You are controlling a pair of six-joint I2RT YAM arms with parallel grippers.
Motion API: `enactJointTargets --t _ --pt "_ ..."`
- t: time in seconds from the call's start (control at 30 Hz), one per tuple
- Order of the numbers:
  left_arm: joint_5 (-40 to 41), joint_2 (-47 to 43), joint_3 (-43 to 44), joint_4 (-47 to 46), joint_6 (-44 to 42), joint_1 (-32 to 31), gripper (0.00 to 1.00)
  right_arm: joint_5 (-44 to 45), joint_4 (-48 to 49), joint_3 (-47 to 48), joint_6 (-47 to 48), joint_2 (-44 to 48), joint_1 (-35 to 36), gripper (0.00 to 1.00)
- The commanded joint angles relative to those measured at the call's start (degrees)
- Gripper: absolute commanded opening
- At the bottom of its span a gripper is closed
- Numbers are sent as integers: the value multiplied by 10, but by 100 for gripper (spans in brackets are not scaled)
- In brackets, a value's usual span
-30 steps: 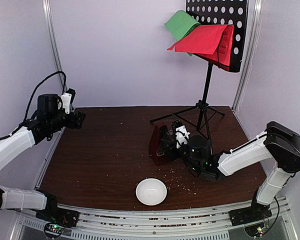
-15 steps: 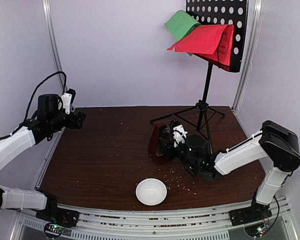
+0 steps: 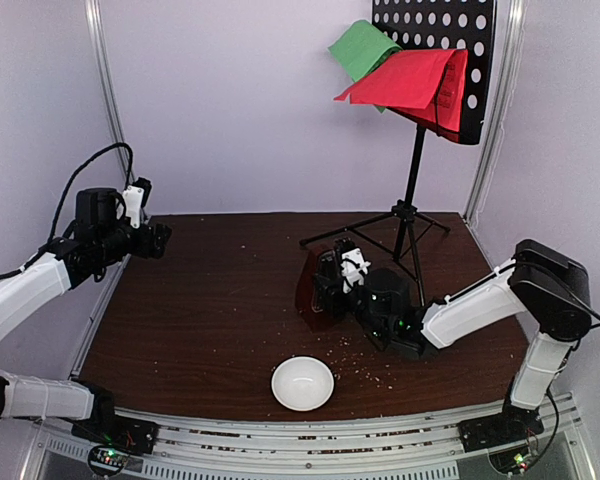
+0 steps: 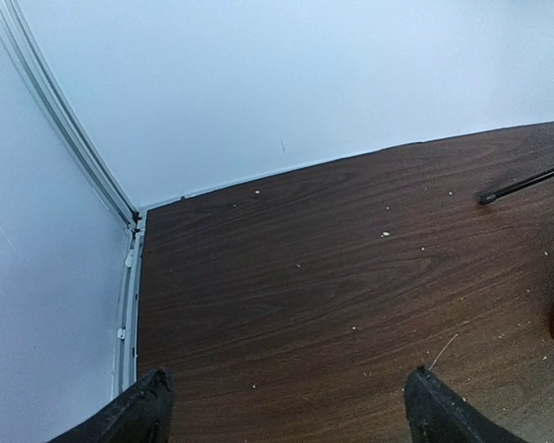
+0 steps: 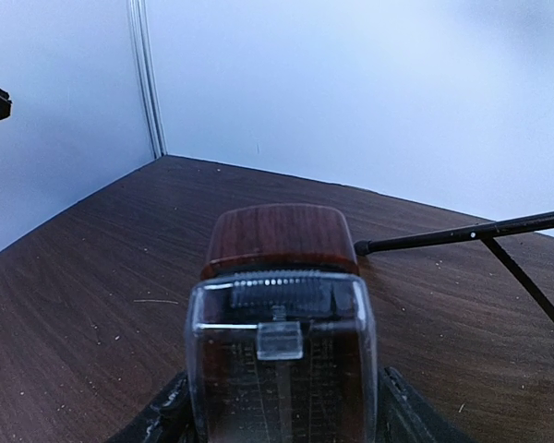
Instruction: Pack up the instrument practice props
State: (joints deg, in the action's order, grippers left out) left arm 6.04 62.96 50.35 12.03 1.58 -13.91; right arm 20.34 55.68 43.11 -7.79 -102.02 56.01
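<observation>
Desk (image 3: 220,300) of dark wood carries everything. Tallest on it is the black perforated music stand (image 3: 475,40) in the back right corner, its tripod feet spread on the desk. I judge it gangly and top-heavy, so the pole is a better place to grip than the panel.

The red sheet (image 3: 410,80) rests on the stand's ledge with the green sheet (image 3: 360,45) behind and above it. Both are light, limp paper that a hard pinch would crease, so they are best taken by a free edge.

The metronome (image 3: 310,290) stands right of centre, just in front of the tripod feet, and its clear cover (image 5: 277,388) faces the right wrist camera. It looks rigid and fairly dense. The plastic is smooth and probably slippery, so the flat flanks low down seem the place to hold.

The right fingers (image 5: 166,420) are partway apart, one at each side of the metronome's base and close against it — whether they press on it I cannot tell. The left fingers (image 4: 138,411) are spread wide above the desk near the left wall — holding nothing
</observation>
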Motion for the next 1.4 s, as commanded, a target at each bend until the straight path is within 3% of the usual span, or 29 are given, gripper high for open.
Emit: enactJointTargets --t 0.0,0.4,0.8,1.1,1.37 --pt "10 -1 -4 -25 -4 -1 90 -27 -74 -7 -23 -29 4 62" --pt "10 -1 -5 -25 -4 -1 90 -29 -78 -2 -31 -42 3 67" --pt "11 -3 -6 -25 -4 -1 90 -27 -69 -16 -32 -28 3 100" --pt "33 -7 -7 -23 -3 -1 93 -31 -91 -80 -28 38 3 100" --pt "48 -4 -8 -21 -3 -1 96 -28 -171 -168 -15 164 1 100"
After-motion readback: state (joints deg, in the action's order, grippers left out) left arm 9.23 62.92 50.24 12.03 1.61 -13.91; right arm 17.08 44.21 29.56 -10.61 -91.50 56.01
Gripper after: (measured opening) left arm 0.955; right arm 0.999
